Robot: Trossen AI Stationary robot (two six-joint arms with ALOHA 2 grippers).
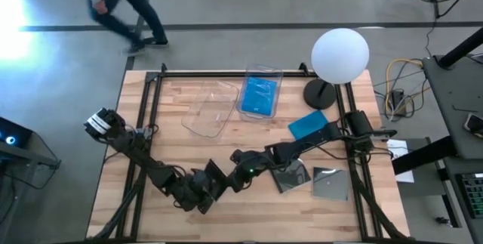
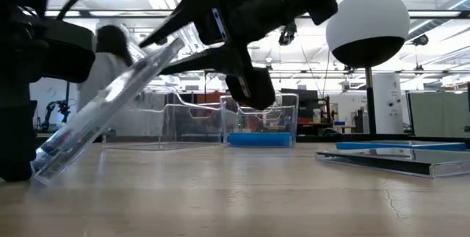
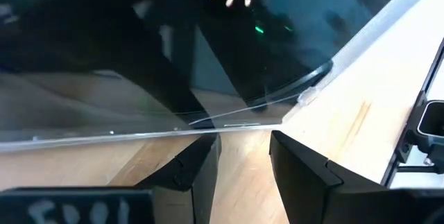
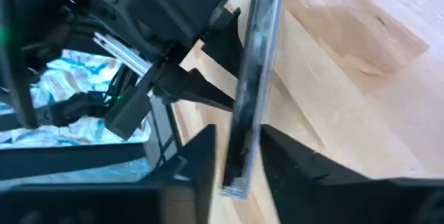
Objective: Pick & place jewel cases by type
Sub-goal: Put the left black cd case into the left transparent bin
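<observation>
At mid-counter (image 1: 189, 85), your right gripper (image 4: 239, 172) fingers pinch a tilted dark case (image 2: 110, 105); left gripper (image 3: 243, 158) fingers released. Next, lift it binward.

Two dark, jointed robot arms above a wooden table, seen from overhead.

The left arm (image 1: 143, 161) is matt black, built of blocky segments, with a pale grey-white cap at its shoulder end toward 9 o'clock. The right arm (image 1: 302, 149) is equally black, with thin black cables along its links and a small green light glowing near its wrist. In the wrist views, the left gripper (image 3: 243, 172) and right gripper (image 4: 236, 168) each show two flat, angular black fingers with squared edges.
</observation>
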